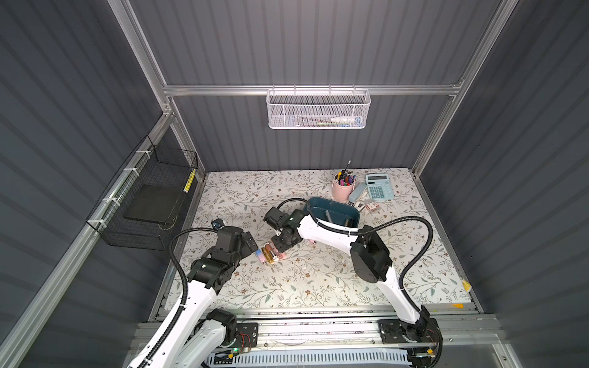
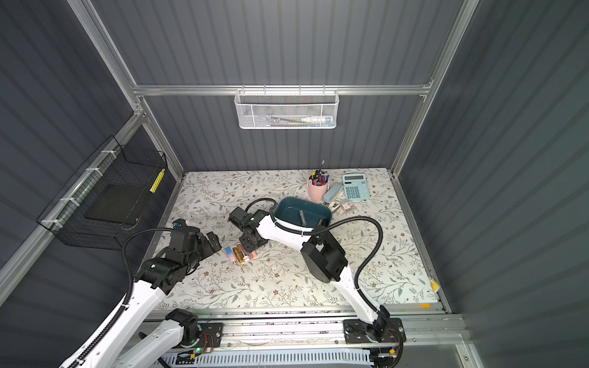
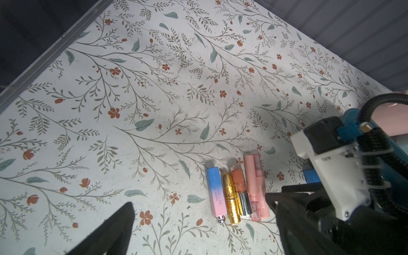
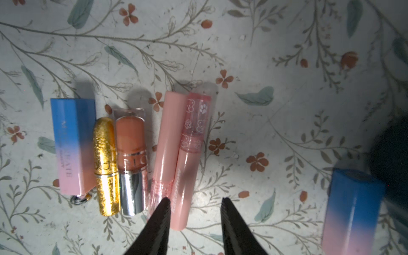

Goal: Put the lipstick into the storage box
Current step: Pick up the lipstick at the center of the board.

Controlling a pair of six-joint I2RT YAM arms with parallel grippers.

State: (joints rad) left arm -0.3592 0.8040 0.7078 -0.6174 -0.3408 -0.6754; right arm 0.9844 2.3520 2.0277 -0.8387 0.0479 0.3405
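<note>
Several lipsticks (image 1: 269,253) lie side by side on the floral table: a blue-to-pink box (image 4: 72,143), a gold one (image 4: 104,165), an orange one with a silver base (image 4: 131,150) and two pink tubes (image 4: 189,154). My right gripper (image 4: 195,198) hovers open over the pink tubes, and the end of the outer tube lies between its fingers. Another blue-to-pink lipstick (image 4: 353,209) lies apart, beside it. My left gripper (image 3: 198,207) stands wide open and holds nothing, just left of the row. The teal storage box (image 1: 334,212) sits behind the right arm, with a dark stick inside.
A pink pen cup (image 1: 342,191), a stapler (image 1: 358,192) and a blue calculator (image 1: 377,186) stand behind the storage box. A white mesh basket (image 1: 318,108) hangs on the back wall. A black wire basket (image 1: 149,197) hangs on the left wall.
</note>
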